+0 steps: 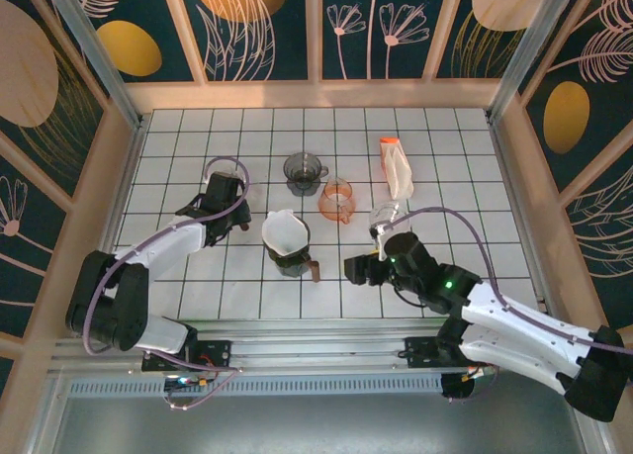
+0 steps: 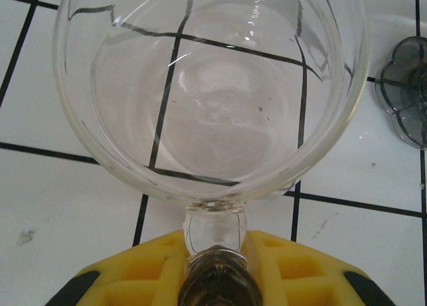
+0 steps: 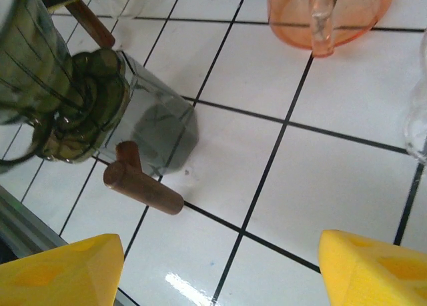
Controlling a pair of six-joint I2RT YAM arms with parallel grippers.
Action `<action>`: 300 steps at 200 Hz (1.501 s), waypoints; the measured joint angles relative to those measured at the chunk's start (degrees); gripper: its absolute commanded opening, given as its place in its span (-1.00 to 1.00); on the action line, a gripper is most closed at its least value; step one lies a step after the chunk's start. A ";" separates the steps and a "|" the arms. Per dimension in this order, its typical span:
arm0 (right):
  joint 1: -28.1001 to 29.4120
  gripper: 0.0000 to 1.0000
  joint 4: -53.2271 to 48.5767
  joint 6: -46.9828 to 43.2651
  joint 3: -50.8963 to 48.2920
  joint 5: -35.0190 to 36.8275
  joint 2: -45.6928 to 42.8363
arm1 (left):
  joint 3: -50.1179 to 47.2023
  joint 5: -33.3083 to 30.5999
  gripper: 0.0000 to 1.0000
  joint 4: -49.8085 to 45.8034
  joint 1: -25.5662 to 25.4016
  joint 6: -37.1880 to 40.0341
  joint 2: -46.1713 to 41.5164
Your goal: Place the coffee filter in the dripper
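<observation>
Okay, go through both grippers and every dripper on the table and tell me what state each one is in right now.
left gripper: shut on the handle of the clear glass server
clear glass dripper: upright, empty
right gripper: open, holding nothing
dark dripper: upright, paper filter inside
paper filter: opened out, seated in the dark dripper
grey dripper: upright, empty
orange dripper: upside down, empty

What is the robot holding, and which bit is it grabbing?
The left gripper is shut on the clear glass server, pinching its small handle. The right gripper is open and holds nothing.
</observation>
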 measured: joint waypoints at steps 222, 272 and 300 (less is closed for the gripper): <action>8.59 0.46 32.59 -12.72 -4.11 -1.20 28.57 | 1.20 -1.25 -1.00 -14.60 3.26 -1.40 -12.83; 8.59 0.41 39.41 -16.09 -4.11 -1.16 33.11 | 1.25 -1.25 -1.00 -16.17 3.26 -1.16 -13.42; 8.59 0.36 42.95 -17.07 -4.11 -1.11 34.88 | 1.57 -1.27 -1.00 -17.25 3.41 -0.94 -13.62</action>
